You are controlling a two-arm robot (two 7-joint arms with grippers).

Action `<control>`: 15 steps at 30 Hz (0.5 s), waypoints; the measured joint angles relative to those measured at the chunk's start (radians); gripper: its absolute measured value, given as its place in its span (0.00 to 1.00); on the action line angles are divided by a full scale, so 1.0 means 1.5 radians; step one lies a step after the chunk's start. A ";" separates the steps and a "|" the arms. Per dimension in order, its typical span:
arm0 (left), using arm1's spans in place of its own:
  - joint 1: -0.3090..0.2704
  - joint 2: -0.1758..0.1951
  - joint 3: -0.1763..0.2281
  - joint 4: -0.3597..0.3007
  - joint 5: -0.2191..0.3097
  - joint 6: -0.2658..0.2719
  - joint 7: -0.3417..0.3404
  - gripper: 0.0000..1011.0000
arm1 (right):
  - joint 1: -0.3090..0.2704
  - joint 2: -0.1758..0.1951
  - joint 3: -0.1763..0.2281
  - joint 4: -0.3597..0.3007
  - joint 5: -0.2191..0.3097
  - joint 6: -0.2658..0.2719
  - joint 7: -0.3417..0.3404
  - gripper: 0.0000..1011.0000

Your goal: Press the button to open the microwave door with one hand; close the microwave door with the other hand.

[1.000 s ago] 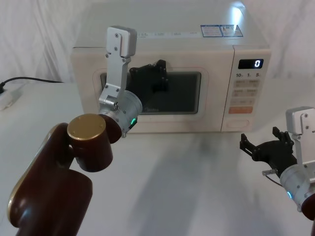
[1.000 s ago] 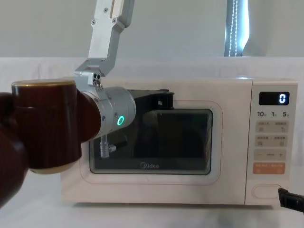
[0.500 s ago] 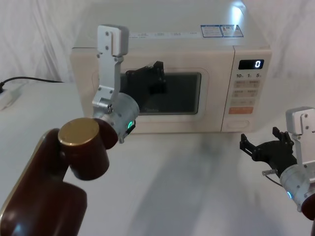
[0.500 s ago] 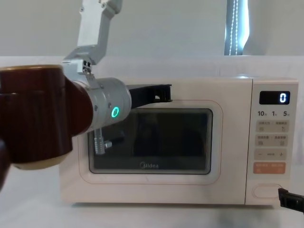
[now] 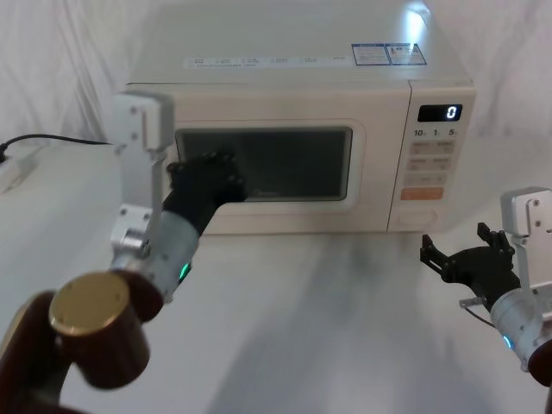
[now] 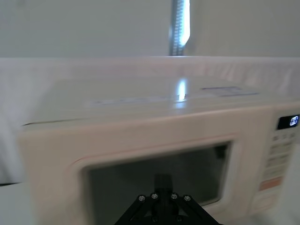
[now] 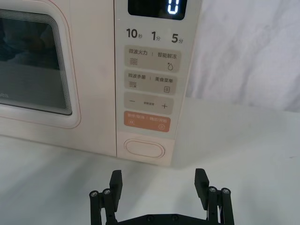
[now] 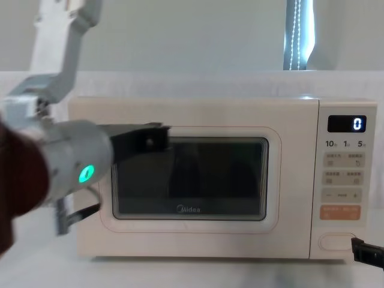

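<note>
The cream microwave (image 5: 285, 82) stands at the back of the table, its display showing "0". The microwave door (image 5: 267, 211) lies flush with the body, and its dark window (image 8: 189, 177) is uncovered. My left gripper (image 5: 220, 172) hangs in front of the door's left part, a little off the panel, with its fingers together and nothing held; from the side the left gripper (image 8: 161, 137) sits level with the window's top edge. The pill-shaped button (image 7: 144, 149) is at the bottom of the control strip. My right gripper (image 7: 158, 180) is open, low over the table just before that button (image 5: 417, 216).
An orange rectangular button (image 7: 146, 121) sits right above the pill button. A black cable (image 5: 52, 140) and a white power strip (image 5: 13, 172) lie at the table's left edge. White cloth hangs behind the microwave.
My left arm has drawn back from the door, down and to the left, uncovering the window. The door stays shut. The right arm has not moved.
</note>
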 joint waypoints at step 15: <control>0.132 0.033 -0.045 -0.068 0.060 -0.083 0.016 0.00 | 0.000 0.000 0.000 0.000 0.000 0.000 0.000 0.99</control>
